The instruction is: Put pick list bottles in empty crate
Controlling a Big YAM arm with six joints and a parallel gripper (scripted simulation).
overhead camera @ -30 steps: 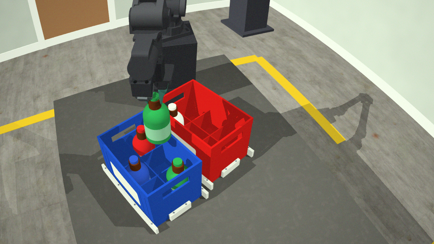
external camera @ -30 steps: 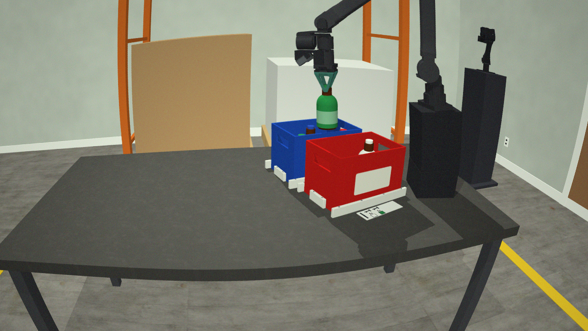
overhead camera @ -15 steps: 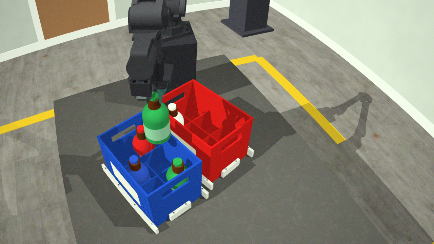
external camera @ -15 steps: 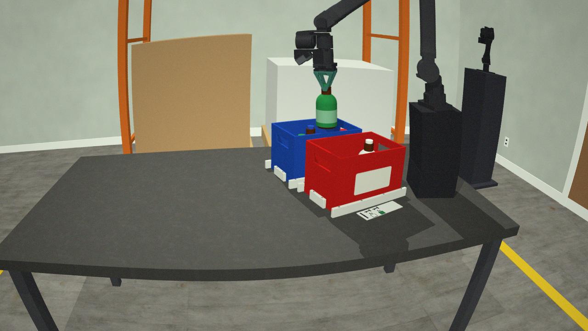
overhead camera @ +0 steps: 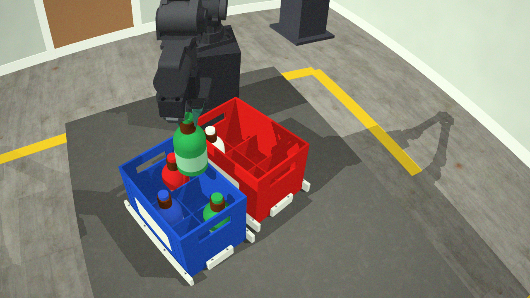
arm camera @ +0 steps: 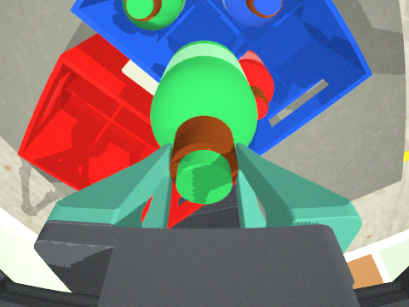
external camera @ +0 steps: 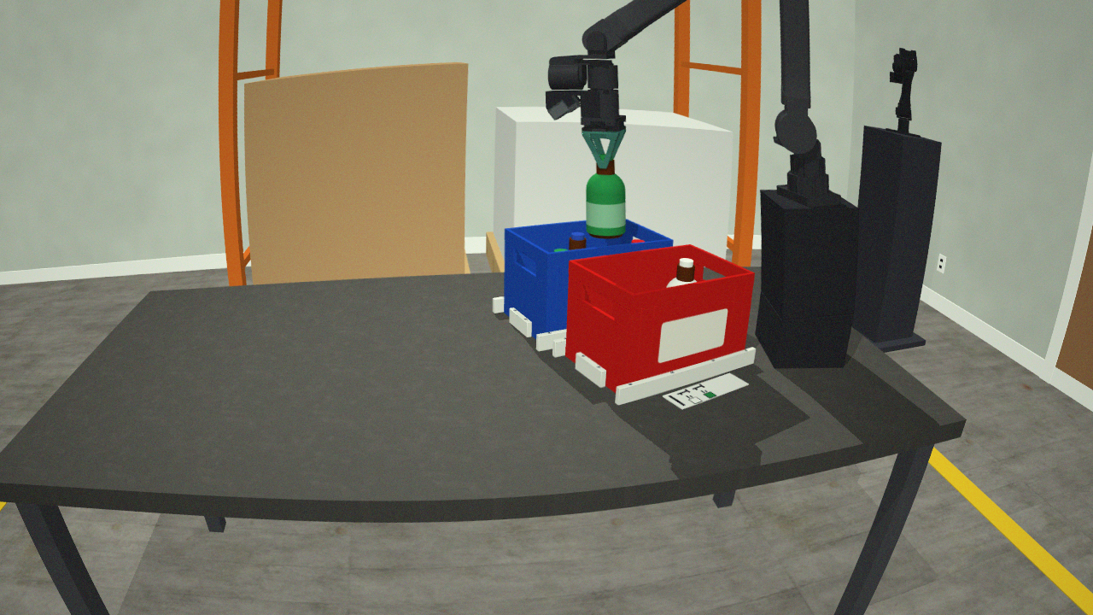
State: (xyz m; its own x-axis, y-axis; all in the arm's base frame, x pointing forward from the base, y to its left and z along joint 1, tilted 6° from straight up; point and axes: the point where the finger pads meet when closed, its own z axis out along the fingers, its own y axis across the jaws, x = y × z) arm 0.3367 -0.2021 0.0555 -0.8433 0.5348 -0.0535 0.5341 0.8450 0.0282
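The gripper (overhead camera: 188, 120) (external camera: 604, 161) (arm camera: 204, 153) pinches the green bottle (overhead camera: 190, 148) (external camera: 604, 202) (arm camera: 204, 94) by its brown neck, up over the blue crate (overhead camera: 217, 253) (external camera: 534, 283) (arm camera: 298, 43). One white bottle (overhead camera: 215, 142) (external camera: 685, 273) (it has a white cap) is in the red crate (overhead camera: 281, 196) (external camera: 604, 329) (arm camera: 98, 107). The pick list (external camera: 726, 388) lies beside the red crate.
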